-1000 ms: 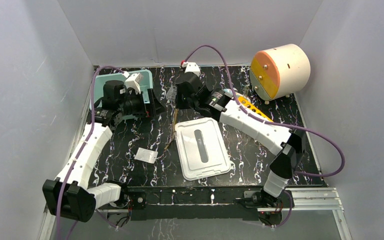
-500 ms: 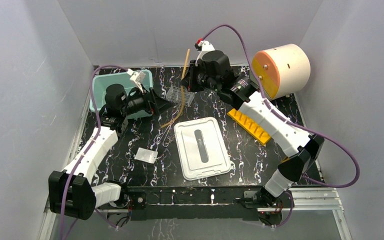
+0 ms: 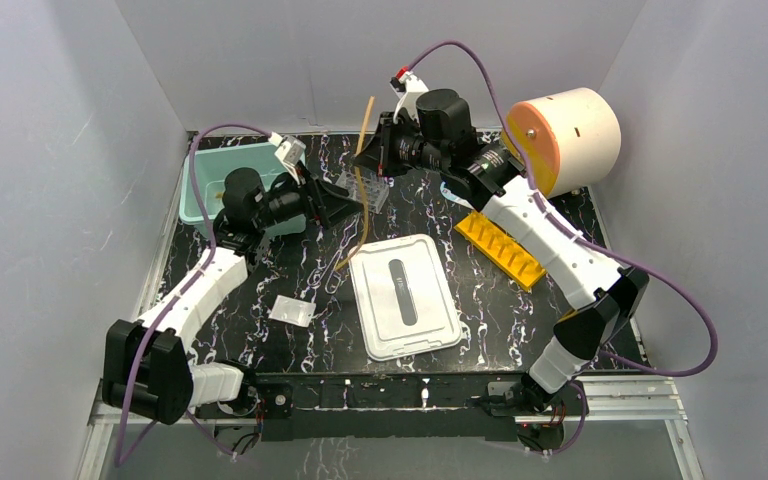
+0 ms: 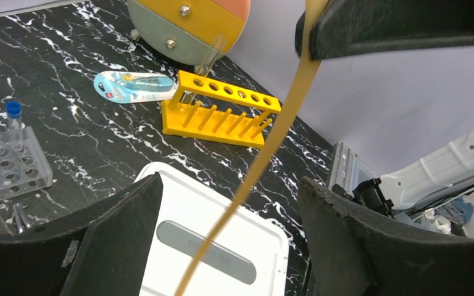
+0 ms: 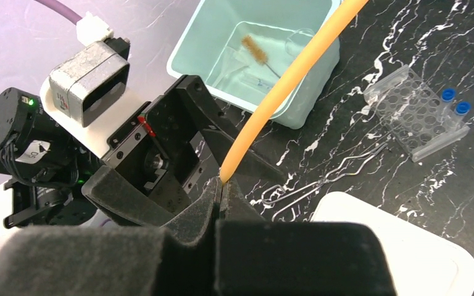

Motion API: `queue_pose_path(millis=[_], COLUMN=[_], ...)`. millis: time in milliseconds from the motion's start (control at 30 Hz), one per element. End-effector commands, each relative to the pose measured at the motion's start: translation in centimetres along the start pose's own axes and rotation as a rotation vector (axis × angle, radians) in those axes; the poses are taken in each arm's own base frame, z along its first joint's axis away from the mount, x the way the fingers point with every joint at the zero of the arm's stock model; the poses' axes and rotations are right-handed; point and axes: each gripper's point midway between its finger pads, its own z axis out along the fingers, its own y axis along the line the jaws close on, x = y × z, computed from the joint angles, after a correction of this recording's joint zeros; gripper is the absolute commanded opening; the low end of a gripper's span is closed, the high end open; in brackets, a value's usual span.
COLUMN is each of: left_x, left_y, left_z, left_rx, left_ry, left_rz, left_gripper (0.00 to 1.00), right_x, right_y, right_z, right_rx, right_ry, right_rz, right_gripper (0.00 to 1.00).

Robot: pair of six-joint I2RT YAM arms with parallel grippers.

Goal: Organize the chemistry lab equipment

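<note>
Left arm (image 3: 195, 300), right arm (image 3: 550, 235): white shells, black joints, black bases. Purple cable (image 3: 480, 75) ran along each. Silver camera box (image 5: 89, 74), white plug, sat at left tool's (image 3: 345, 203) 11 o'clock. Fingers (image 5: 160, 197) were black foam-padded.

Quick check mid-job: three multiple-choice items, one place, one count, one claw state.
1. Where is the yellow plastic tube rack? A on the flat white lid; B right of that lid; C left of it.
2. How many blue-capped clear tubes stand in the clear plastic rack? A one; B four; C two.
3. The right claw is: A shut on the tan rubber tubing; B open, empty; C shut on a blue-capped tube.
Answers: B, top view shows it right of the lid; C, two blue caps show; A, it pinches the tubing.
</note>
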Motion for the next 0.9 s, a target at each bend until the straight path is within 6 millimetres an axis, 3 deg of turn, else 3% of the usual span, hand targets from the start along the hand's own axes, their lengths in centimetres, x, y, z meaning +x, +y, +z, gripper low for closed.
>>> queue_pose_path(millis=[0, 67, 233, 333, 500, 700, 833, 867], left_x=[-3.1, -2.8, -2.3, -2.0, -1.3, -1.1, -1.4, -1.7], left_y=[-2.6, -2.5, -1.4, -2.0, -2.8, -3.2, -3.1, -2.9], left_z=[0.9, 1.1, 1.3, 1.3, 1.3, 1.4, 1.2, 1.2], left_rx=[0.094, 0.097, 0.053, 0.093, 0.15, 0.177, 0.161, 0.138], left_ry=[-0.071, -0.062, -0.071, -0.046, -0.012, 0.006, -0.007, -0.018], left_rz=[0.105, 0.103, 0.108, 0.114, 0.1, 0.105, 0.107, 0.105], left_gripper=[0.73, 0.67, 0.65, 0.5, 0.35, 0.0, 0.0, 0.0], right_x=[-3.0, -3.0, -3.2, -3.0, -2.9, -2.8, -2.5, -2.5], right_y=[2.4, 2.4, 2.6, 2.0, 1.5, 0.7, 0.2, -0.1], right_z=[-0.5, -0.5, -0.4, -0.3, -0.5, -0.6, -0.8, -0.8], right_rx=[-0.103, -0.112, -0.134, -0.115, -0.107, -0.088, -0.071, -0.063], right_ry=[-0.077, -0.079, -0.08, -0.081, -0.094, -0.094, -0.096, -0.095], right_rz=[-0.004, 0.006, 0.027, 0.035, 0.054, 0.063, 0.071, 0.072], right_gripper=[0.0, 0.0, 0.0, 0.0, 0.0, 0.0, 0.0, 0.09])
